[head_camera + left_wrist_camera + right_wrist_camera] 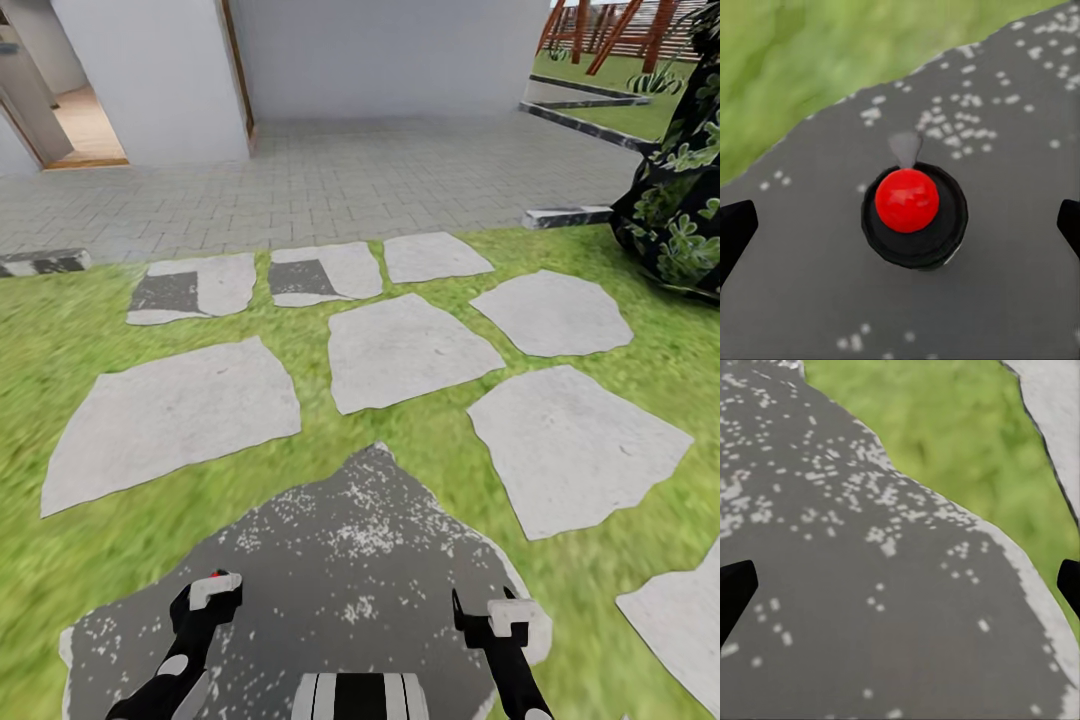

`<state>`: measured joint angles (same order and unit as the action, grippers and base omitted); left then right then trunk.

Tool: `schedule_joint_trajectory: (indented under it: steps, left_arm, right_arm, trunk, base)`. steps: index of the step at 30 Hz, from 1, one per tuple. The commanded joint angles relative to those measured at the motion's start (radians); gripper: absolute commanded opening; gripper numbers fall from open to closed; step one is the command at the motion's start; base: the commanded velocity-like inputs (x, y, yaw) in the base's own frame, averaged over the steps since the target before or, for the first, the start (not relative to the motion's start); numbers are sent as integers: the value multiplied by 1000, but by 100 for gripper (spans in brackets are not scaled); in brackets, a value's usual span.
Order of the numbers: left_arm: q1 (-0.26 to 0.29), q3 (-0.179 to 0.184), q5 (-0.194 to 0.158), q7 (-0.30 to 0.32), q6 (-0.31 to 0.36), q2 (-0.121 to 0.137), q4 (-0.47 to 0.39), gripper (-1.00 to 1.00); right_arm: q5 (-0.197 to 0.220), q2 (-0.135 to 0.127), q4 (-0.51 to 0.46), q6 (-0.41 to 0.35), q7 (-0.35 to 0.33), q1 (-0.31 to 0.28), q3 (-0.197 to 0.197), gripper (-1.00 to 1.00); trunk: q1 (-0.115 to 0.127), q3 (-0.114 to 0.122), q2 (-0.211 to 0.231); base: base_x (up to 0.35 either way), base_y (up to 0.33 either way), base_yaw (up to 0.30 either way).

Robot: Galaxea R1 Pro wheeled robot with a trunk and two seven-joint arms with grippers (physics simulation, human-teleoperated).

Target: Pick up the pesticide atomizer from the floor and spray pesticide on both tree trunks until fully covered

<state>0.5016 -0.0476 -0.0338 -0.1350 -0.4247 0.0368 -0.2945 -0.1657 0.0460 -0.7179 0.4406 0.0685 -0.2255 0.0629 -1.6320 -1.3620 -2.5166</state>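
Status: early, by my read. I see the atomizer [914, 216] in the left wrist view, standing on the dark speckled paving slab [340, 560], not yet lifted; pickup is pending and all spraying is left. No tree trunk in frame, so I can't judge coverage; what I see ahead is pale stepping stones [410, 350] in grass [60, 330], a grey paved yard w/ a building wall [390, 50] beyond, and a dark broad-leaved shrub [680, 210] at far right. Left gripper [900, 229] hangs directly above the atomizer, looking down its length: I see the red dot [907, 199] ringed by the dark body, centred between the two black fingertips [735, 229] at the frame edges. Jaws spread wide, both tips well apart from the can, no contact. In the head view the left gripper [212, 590] sits low over the slab w/ a speck of red at its tip. Right gripper [900, 585] is over bare slab near the grass edge, jaws spread, nothing between them; head view shows it [500, 620] beside the left, apart. Orientation: long axis approx. vertical, cap up, base on the slab. A small pale grey tab [905, 146] juts from the rim, prob. the nozzle; it points toward the grass side in the wrist view. Which way that is in garden terms I can't tell.
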Motion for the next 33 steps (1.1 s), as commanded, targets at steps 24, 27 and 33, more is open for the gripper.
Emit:
schedule_joint_trajectory:
  steps: [24, 27, 33]
  left_arm:
    - [0, 1, -2, 0, -2, 0, 0, 100]
    - [0, 1, -1, 0, -2, 0, 0, 100]
    - [0, 2, -1, 0, -1, 0, 0, 100]
  right_arm:
    - [2, 0, -2, 1, 2, 1, 2, 100]
    - [2, 0, -2, 1, 2, 1, 2, 100]
    - [2, 0, -1, 1, 2, 1, 2, 100]
  trunk:
    - [-4, -50, -2]
    - [-6, -67, -3]
    - [-6, -71, -3]
  base:
    - [3, 1, 0]
    - [0, 0, 0]
    - [0, 0, 0]
